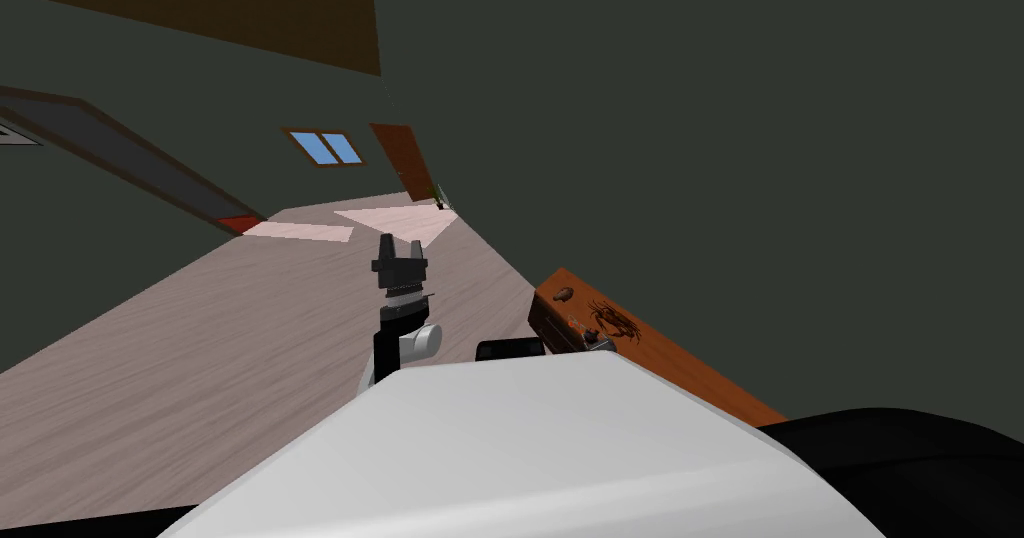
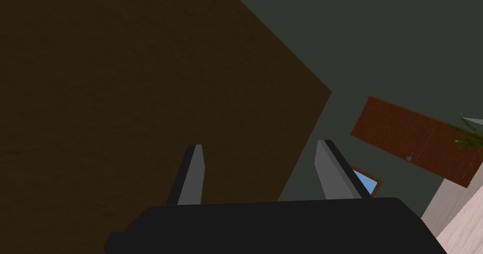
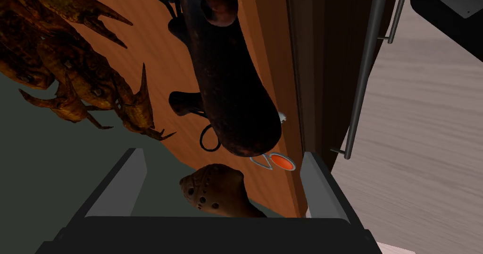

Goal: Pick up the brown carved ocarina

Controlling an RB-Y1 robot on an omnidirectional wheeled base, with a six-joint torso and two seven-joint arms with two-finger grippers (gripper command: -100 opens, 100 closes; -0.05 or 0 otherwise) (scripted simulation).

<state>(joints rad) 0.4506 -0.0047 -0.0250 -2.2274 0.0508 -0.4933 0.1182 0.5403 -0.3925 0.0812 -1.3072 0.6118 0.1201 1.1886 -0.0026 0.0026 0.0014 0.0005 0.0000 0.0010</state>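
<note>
The brown carved ocarina (image 3: 214, 192) lies on the orange-brown top of a cabinet (image 3: 155, 38), its finger holes showing. My right gripper (image 3: 222, 154) is open, and the ocarina sits low between its fingers (image 3: 134, 180), close to the gripper's body and touching neither. In the head view the ocarina (image 1: 563, 293) is a small brown lump at the far end of the cabinet (image 1: 690, 367), to my right along the wall. My left gripper (image 1: 399, 262) is held up over the floor ahead of me, and it stands open (image 2: 260, 145) with nothing in it.
A long dark object (image 3: 221, 76) lies just beyond the ocarina, with a small orange item (image 3: 281, 162) at its end. A spiky brown crab figure (image 3: 80, 76) (image 1: 612, 319) sits beside them near the wall. Metal handles (image 3: 368, 71) run down the cabinet's front.
</note>
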